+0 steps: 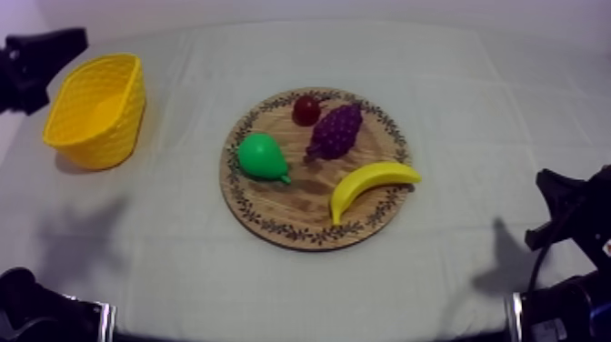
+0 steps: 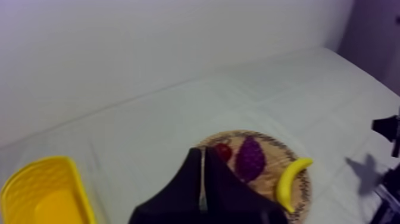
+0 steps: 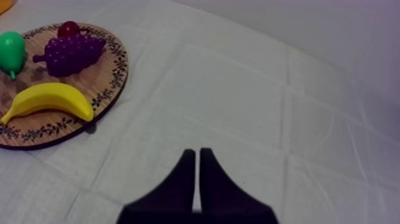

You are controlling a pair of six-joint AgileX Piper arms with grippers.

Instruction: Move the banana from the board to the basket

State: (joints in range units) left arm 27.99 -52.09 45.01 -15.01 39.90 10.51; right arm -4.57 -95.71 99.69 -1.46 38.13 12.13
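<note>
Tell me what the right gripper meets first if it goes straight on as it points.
Nothing but bare cloth, it seems: the right gripper, fingers shut, points past the wooden board, whose banana lies off to one side. Depth is hard to judge.

Light is soft and even, with a cool violet cast over the cloth [image 1: 473, 82]. Two faint grey shadows lie on it near the top view's lower corners. The basket [image 1: 95, 109] throws a short shadow at its foot; the banana [image 1: 368, 186] darkens the board [image 1: 273, 205] just under it
</note>
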